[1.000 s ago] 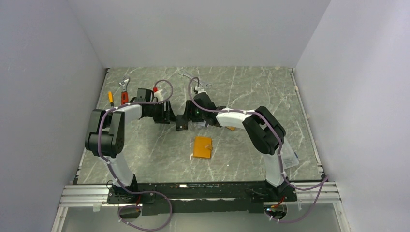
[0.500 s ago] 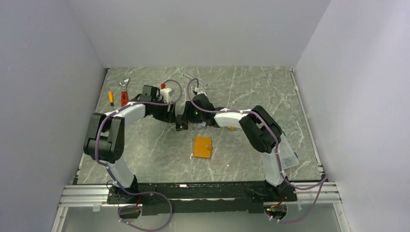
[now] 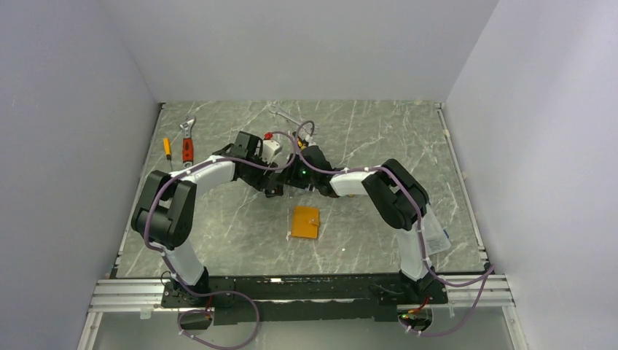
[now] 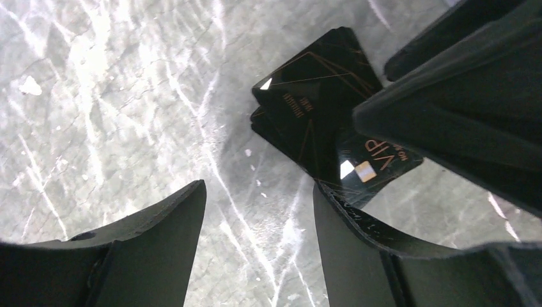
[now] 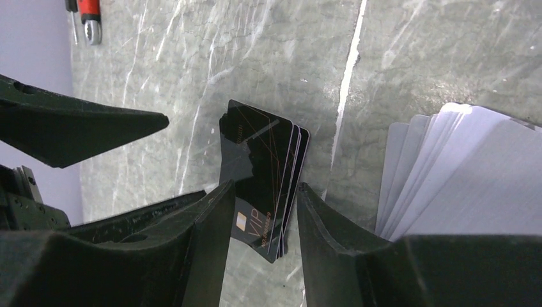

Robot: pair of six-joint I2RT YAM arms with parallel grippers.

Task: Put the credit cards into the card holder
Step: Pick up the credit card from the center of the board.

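Your right gripper point(image 5: 265, 188) is down over the stack of black VIP cards point(image 5: 259, 150), jaws part-way apart, one finger along each long edge. You cannot tell whether the pads bite yet. The stack lies flat on the counter point(image 3: 379, 138), slightly fanned, so an edge pinch looks like the only way in. Your left gripper point(image 4: 259, 192) stands wide and empty, one finger just beside the stack's corner, likely a backstop against sliding. The pale cards point(image 5: 460, 160) lie fanned just right of the stack. The card holder point(image 3: 305, 222) sits nearer the arm bases, apart from both grippers. It is apparently closed, so it needs opening first.
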